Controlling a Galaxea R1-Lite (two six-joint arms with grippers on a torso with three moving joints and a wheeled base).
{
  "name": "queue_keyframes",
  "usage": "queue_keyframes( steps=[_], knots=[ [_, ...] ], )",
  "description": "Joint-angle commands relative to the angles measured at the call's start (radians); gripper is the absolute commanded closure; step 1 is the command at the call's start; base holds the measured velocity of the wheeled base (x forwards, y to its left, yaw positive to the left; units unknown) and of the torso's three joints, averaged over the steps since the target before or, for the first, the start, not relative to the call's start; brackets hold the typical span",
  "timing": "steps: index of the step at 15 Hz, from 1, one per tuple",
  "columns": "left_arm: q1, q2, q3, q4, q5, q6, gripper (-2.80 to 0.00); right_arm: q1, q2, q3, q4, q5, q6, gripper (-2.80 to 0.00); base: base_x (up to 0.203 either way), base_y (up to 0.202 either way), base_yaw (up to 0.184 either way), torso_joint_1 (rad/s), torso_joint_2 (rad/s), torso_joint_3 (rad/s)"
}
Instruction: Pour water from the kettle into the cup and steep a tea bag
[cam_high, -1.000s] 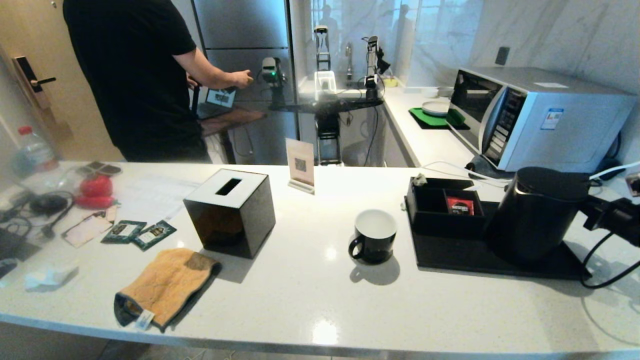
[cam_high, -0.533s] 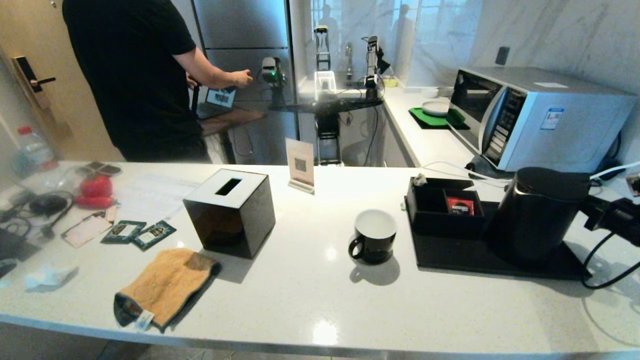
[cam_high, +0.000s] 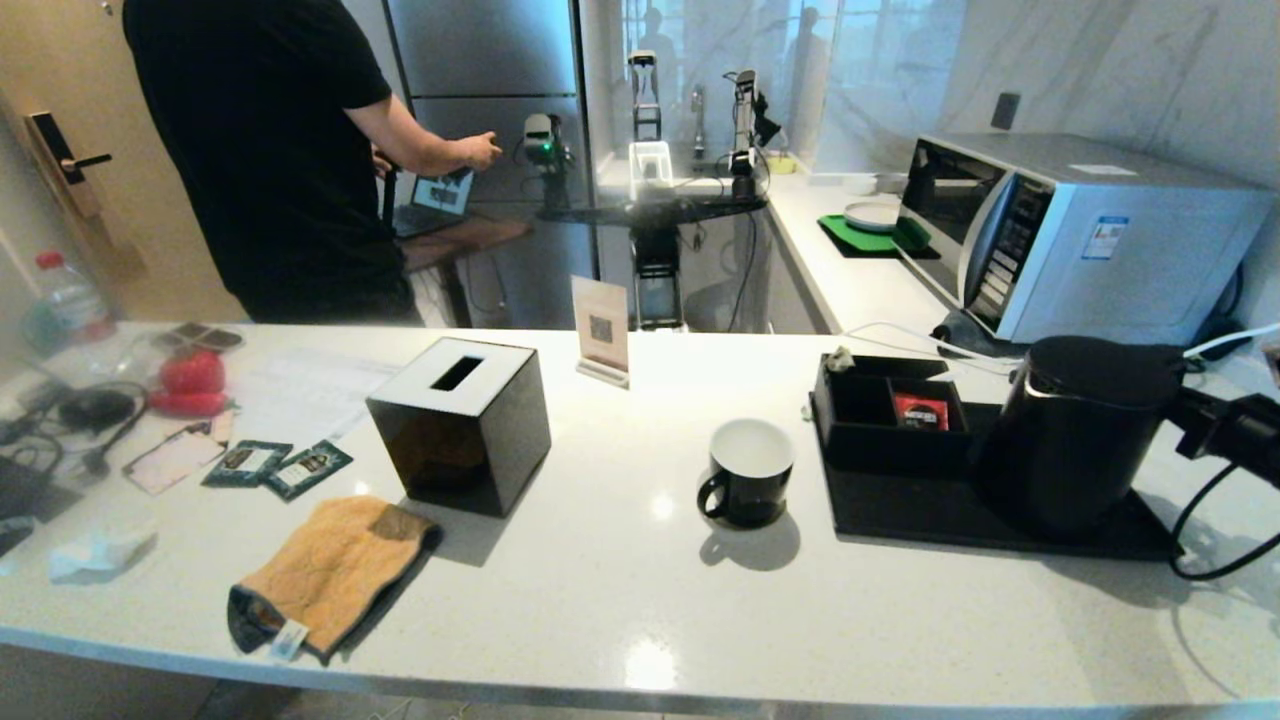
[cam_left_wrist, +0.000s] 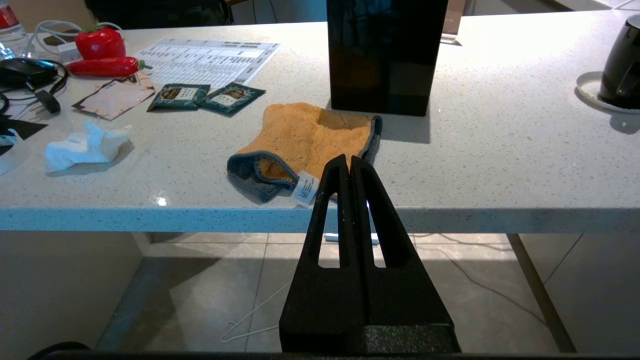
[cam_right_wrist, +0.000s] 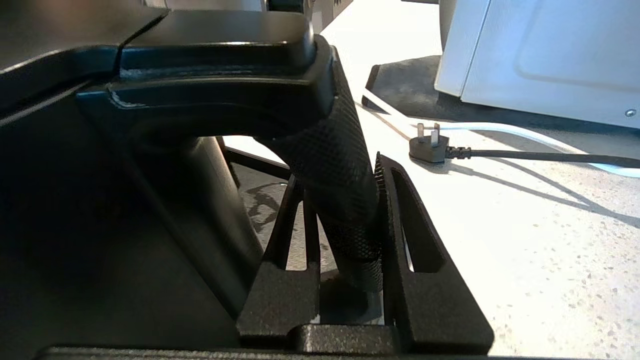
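Observation:
The tall black kettle (cam_high: 1075, 440) stands on a black tray (cam_high: 900, 515) at the right of the counter. My right gripper (cam_right_wrist: 340, 175) is shut on the kettle's knurled loop handle (cam_right_wrist: 340, 165); in the head view this gripper (cam_high: 1195, 420) reaches in from the right edge. The black cup (cam_high: 750, 472), white inside and showing no liquid, stands left of the tray. A small pale tea bag (cam_high: 838, 359) rests on the far corner of the black organizer box (cam_high: 880, 425). My left gripper (cam_left_wrist: 349, 161) is shut on nothing, held higher than the counter, just past its front edge. No water is visible.
A black cube tissue box (cam_high: 460, 425), an orange cloth (cam_high: 330, 570) and two green packets (cam_high: 280, 465) lie on the left half. A red packet (cam_high: 920, 410) sits in the organizer. A microwave (cam_high: 1070, 235) stands behind the kettle, with a loose plug (cam_right_wrist: 427, 147) nearby. A person (cam_high: 270, 150) stands behind the counter.
My right arm and the kettle have shifted very slightly to the right. The person's hand has moved a little. Nothing else differs.

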Motion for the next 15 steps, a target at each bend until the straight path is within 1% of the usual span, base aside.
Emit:
queue_keyframes(
  steps=[1,3,5,6,10,12,15],
  knots=[
    [0.000,0.001,0.000,0.000,0.000,0.001,0.00,0.000,-0.047,0.035,-0.009,0.005,0.003,0.00,0.000,0.000,0.000,0.000,0.00,0.000],
    [0.000,0.000,0.000,0.000,0.000,0.001,0.00,-0.002,-0.068,0.069,-0.010,-0.007,0.003,0.00,0.000,0.000,0.000,0.000,0.00,0.000],
    [0.000,0.001,0.000,0.000,0.000,0.001,0.00,-0.002,-0.080,0.084,-0.010,-0.080,0.009,0.00,0.000,0.000,0.000,0.000,0.00,0.000],
    [0.000,0.001,0.000,0.000,0.000,0.001,0.00,-0.002,-0.082,0.093,-0.010,-0.094,0.021,0.00,0.000,0.000,0.000,0.000,0.00,0.000],
    [0.000,0.001,0.000,0.000,0.000,0.001,0.00,-0.014,-0.088,0.113,-0.016,-0.101,0.026,0.00,0.000,0.000,0.000,0.000,0.00,0.000],
    [0.000,0.001,0.000,0.000,0.000,0.001,0.00,-0.014,-0.090,0.113,-0.015,-0.145,0.033,0.00,0.000,0.000,0.000,0.000,0.00,0.000],
    [0.000,0.000,0.000,0.000,0.000,0.001,0.00,-0.013,-0.105,0.123,-0.016,-0.176,0.079,0.00,0.000,0.000,0.000,0.000,0.00,0.000]
  ],
)
